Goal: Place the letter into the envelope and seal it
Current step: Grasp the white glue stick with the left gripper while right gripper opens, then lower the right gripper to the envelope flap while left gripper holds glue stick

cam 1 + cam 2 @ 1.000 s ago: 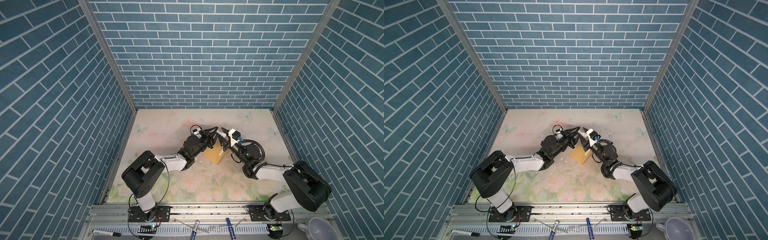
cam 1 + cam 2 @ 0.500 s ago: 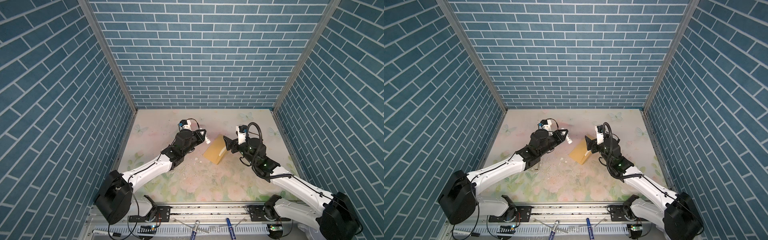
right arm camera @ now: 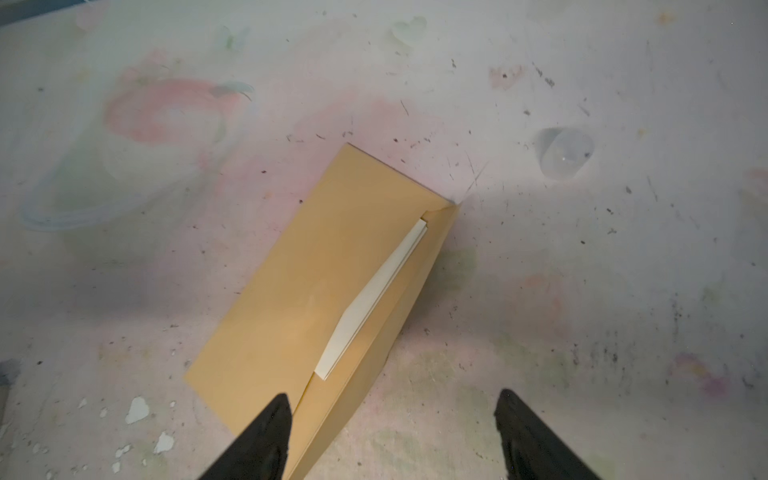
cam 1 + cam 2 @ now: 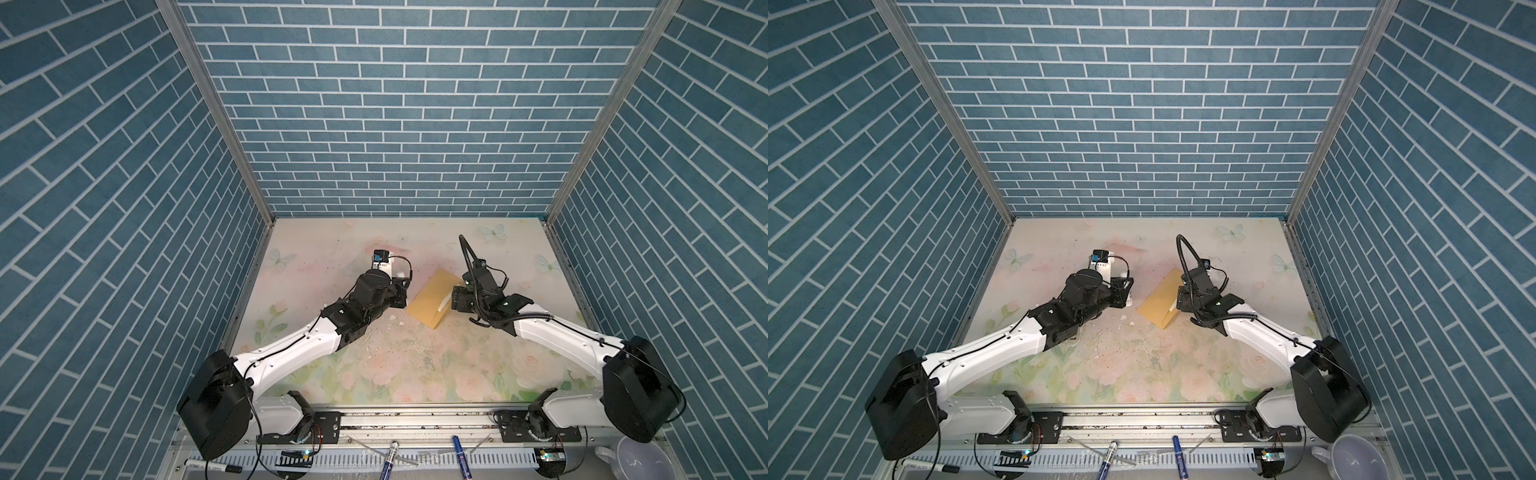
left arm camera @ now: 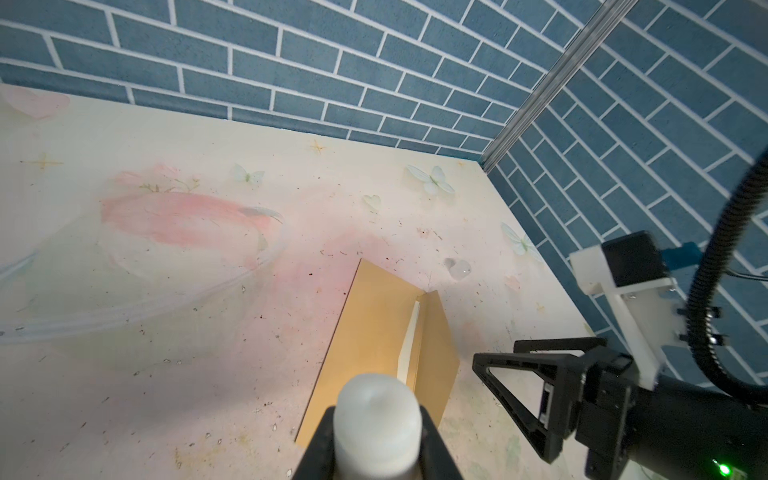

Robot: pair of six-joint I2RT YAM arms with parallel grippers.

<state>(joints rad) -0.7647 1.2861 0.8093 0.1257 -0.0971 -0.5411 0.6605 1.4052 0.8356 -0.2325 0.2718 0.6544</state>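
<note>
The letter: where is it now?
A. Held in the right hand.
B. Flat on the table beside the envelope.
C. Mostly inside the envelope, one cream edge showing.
C: only a narrow cream strip of the letter shows at the mouth of the envelope, and the right hand is open.

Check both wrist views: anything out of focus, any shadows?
Left wrist view: glue stick in the left gripper is blurred, too near the lens; envelope is sharp. Right wrist view: right gripper fingertips are blurred; a soft shadow lies across the table.
</note>
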